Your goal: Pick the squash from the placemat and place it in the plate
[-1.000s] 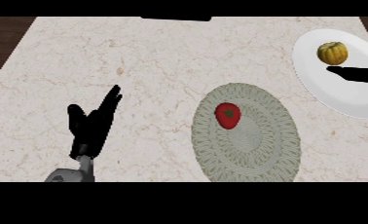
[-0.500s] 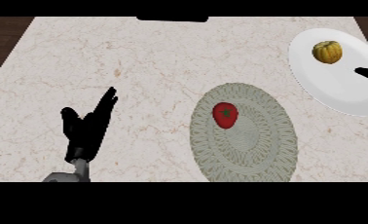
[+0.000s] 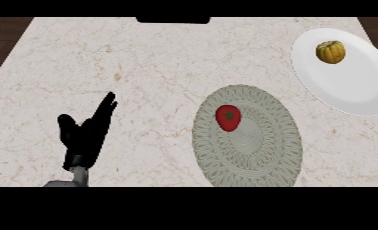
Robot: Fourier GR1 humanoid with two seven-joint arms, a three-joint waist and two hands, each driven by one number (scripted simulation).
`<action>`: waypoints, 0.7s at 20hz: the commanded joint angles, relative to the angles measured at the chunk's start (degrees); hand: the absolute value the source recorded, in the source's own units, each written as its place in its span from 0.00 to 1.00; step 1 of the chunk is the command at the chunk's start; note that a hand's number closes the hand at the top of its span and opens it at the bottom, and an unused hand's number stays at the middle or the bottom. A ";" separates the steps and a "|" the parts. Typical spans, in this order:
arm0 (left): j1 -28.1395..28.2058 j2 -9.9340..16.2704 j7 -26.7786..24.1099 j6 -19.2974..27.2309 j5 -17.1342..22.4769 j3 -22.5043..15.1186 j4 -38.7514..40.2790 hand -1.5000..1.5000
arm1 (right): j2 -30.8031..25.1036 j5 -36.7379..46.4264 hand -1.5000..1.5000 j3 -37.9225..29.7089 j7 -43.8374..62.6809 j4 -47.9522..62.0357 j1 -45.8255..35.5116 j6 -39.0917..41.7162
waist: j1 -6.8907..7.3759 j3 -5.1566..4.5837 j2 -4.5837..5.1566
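Note:
A yellow squash (image 3: pixel 331 52) lies on the white plate (image 3: pixel 347 86) at the right edge of the head view. A round grey woven placemat (image 3: pixel 255 146) sits lower, right of centre, with a red tomato-like vegetable (image 3: pixel 228 117) on its upper left part. My left hand (image 3: pixel 85 134) rests open at the lower left, fingers pointing up, far from both. My right hand does not show.
The marble counter (image 3: pixel 148 69) spreads wide between my left hand and the placemat. A dark object (image 3: pixel 173 20) sits at the counter's far edge. Dark floor shows beyond the counter's top left corner.
My right hand, whose fingers showed at the plate's right side, has drawn out of view. The squash stays on the plate. The left hand has sunk slightly lower.

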 commanded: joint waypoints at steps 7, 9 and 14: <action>-2.36 -2.41 1.59 2.07 -1.49 0.13 4.13 0.50 | -2.18 2.88 0.00 4.05 -8.11 -1.37 8.69 3.67 | -1.03 -0.36 -0.05; 1.91 -0.79 0.90 -0.23 -0.61 0.03 0.04 0.50 | -2.12 2.74 0.00 4.25 -7.51 -0.99 8.74 2.65 | -0.53 -0.35 -0.13; 2.19 -1.77 0.82 -0.52 -1.48 -1.12 0.85 0.50 | -1.84 1.86 0.00 4.47 -10.88 -1.41 12.37 3.86 | -1.05 -0.39 -0.31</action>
